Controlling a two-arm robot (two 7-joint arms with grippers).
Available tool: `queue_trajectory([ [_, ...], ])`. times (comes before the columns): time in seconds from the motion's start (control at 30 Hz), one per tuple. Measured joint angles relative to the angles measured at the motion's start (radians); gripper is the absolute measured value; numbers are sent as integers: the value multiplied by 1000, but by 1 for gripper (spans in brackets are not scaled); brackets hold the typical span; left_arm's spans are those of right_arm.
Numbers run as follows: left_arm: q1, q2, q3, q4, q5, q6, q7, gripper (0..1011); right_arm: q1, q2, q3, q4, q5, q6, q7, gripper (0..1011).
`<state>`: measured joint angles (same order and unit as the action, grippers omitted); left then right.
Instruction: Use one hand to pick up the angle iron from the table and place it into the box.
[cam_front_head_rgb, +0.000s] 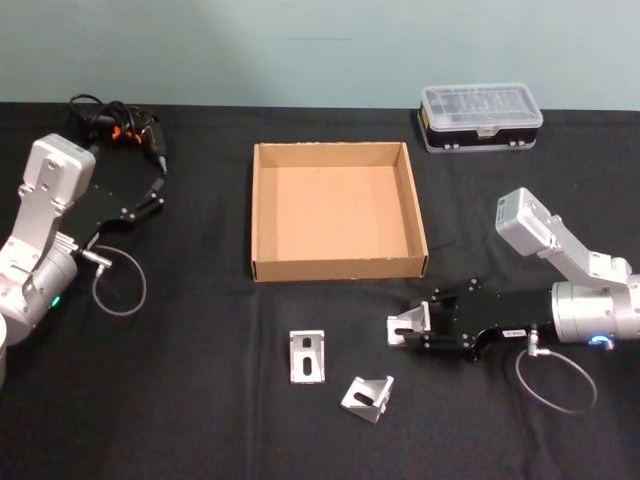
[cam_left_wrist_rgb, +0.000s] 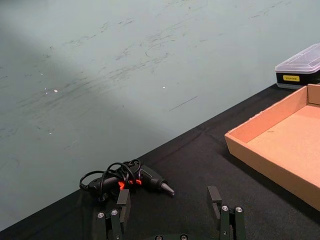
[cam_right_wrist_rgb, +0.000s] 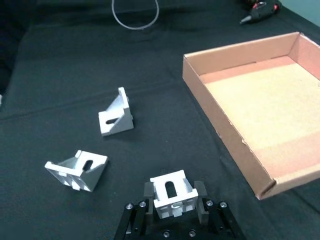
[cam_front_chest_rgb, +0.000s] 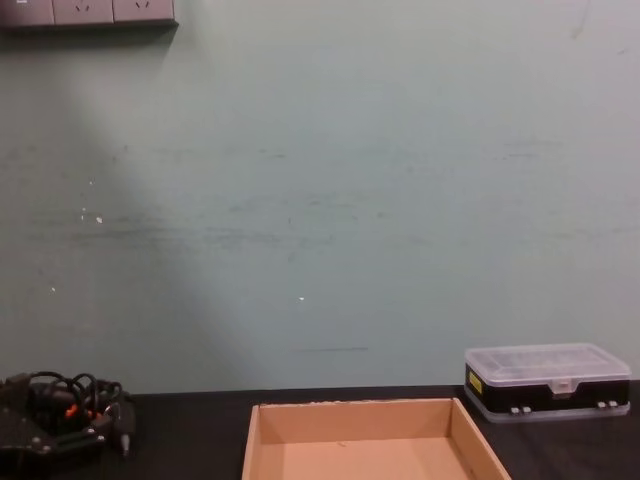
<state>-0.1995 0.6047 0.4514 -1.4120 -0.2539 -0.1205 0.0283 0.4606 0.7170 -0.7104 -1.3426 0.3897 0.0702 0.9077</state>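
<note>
Silver angle iron (cam_right_wrist_rgb: 172, 191) is clamped in right gripper (cam_front_head_rgb: 409, 328) near box (cam_front_head_rgb: 340, 268); left gripper (cam_left_wrist_rgb: 169, 202) open.

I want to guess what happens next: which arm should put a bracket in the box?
Right. The right gripper holds an angle iron just in front of the box. The left gripper is open, far off on the left by the corded tool.

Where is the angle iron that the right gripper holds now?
Head view: the angle iron is in the right gripper, near the box's front right corner, right of two loose angle irons.
</note>
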Motion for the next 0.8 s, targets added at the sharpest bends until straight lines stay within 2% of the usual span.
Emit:
queue_trajectory([
  [0.13, 0, 0, 0, 0, 0, 0, 0, 1000, -5, 3, 7, -16, 13, 0, 1, 484],
  [0.3, 0, 0, 0, 0, 0, 0, 0, 1000, -19, 16, 42, -65, 71, -3, 4, 484],
  [0.47, 0, 0, 0, 0, 0, 0, 0, 1000, -22, 23, 64, -97, 98, -6, -7, 483],
  [0.6, 0, 0, 0, 0, 0, 0, 0, 1000, -22, 12, 101, -110, 114, -29, -67, 484],
  [0.63, 0, 0, 0, 0, 0, 0, 0, 1000, -22, 12, 101, -110, 114, -29, -67, 484],
  [0.73, 0, 0, 0, 0, 0, 0, 0, 1000, -18, -15, 121, -100, 105, -45, -128, 484],
  [0.8, 0, 0, 0, 0, 0, 0, 0, 1000, -15, -26, 127, -95, 99, -48, -148, 484],
])
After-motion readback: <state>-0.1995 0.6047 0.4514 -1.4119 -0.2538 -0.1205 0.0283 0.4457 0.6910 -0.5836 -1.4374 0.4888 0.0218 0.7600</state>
